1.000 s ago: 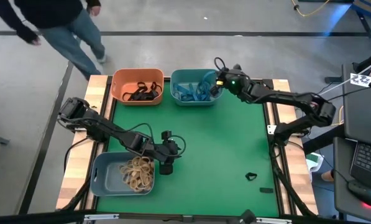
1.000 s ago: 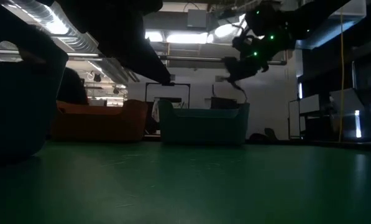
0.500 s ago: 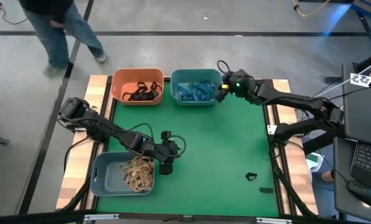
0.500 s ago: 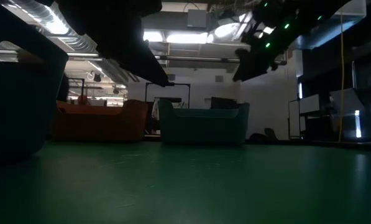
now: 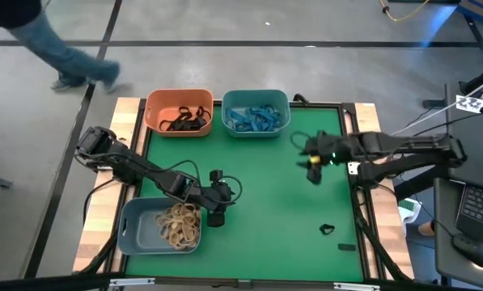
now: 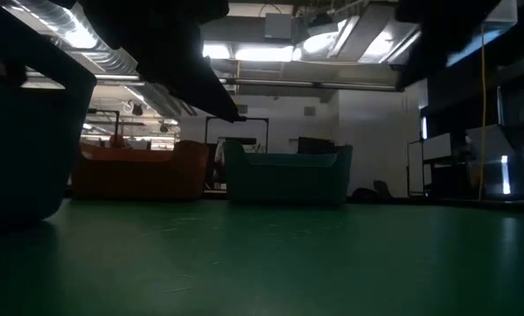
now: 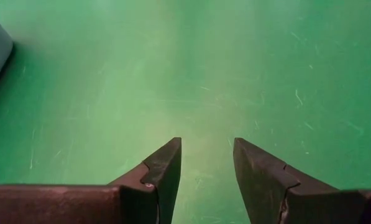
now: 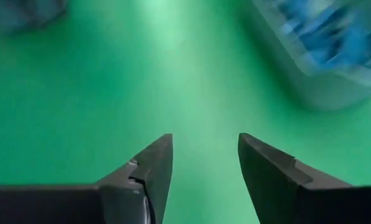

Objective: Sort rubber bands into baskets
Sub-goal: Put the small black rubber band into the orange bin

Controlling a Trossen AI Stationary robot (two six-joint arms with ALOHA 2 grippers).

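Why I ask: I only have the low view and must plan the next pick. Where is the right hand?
Observer: The right hand hangs over the green mat on the table's right side, apart from the teal basket.
Operator: Is it carrying anything?
Observer: No. Its wrist view shows the fingers open with only mat between them.
Operator: Any bands lying loose?
Observer: One black rubber band lies on the mat near the right edge, lower in the high view than that hand.
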